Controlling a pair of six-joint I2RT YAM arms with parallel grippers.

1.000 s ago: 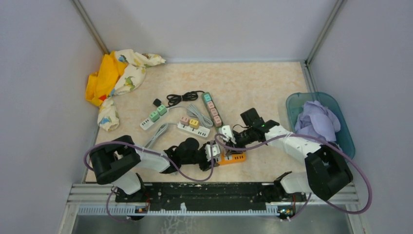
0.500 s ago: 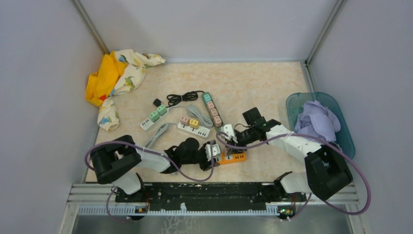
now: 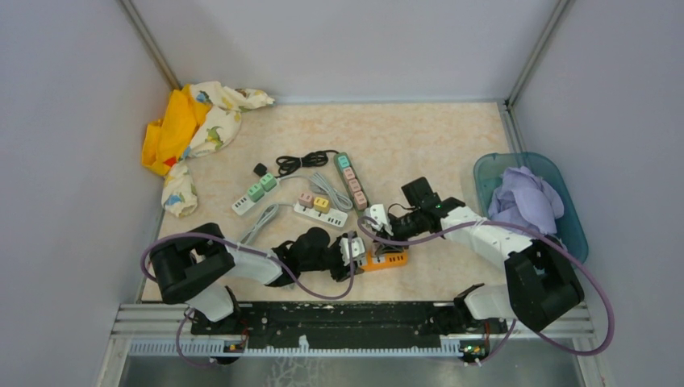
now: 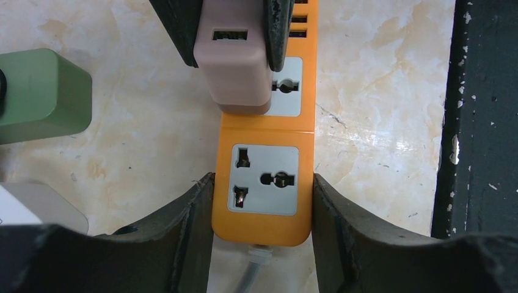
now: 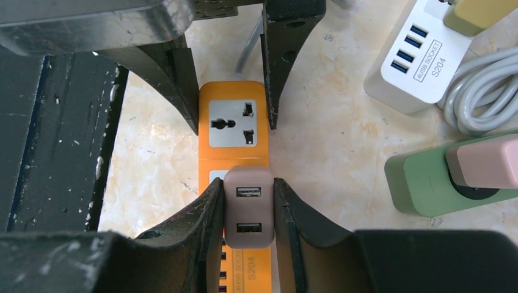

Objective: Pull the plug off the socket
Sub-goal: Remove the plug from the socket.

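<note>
My left fingers (image 4: 183,238) pinch the orange strip (image 4: 264,227) at its cable end, near the worktop's (image 3: 435,137) 6 o'clock edge. My right fingers (image 5: 195,226) clamp the pink plug (image 5: 248,210), which looks seated, at 2 o'clock from my left grip. Both grips look set. I judge the next move is a straight pull with the strip pinned.

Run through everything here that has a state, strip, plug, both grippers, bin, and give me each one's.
orange power strip: lying flat, clamped at its cable end by left gripper.
pink plug: on the strip's second socket, gripped; whether its prongs are out, cannot tell.
end socket: empty.
left gripper: shut on orange power strip.
right gripper: shut on pink plug.
teal bin: holds lilac cloth.
</note>
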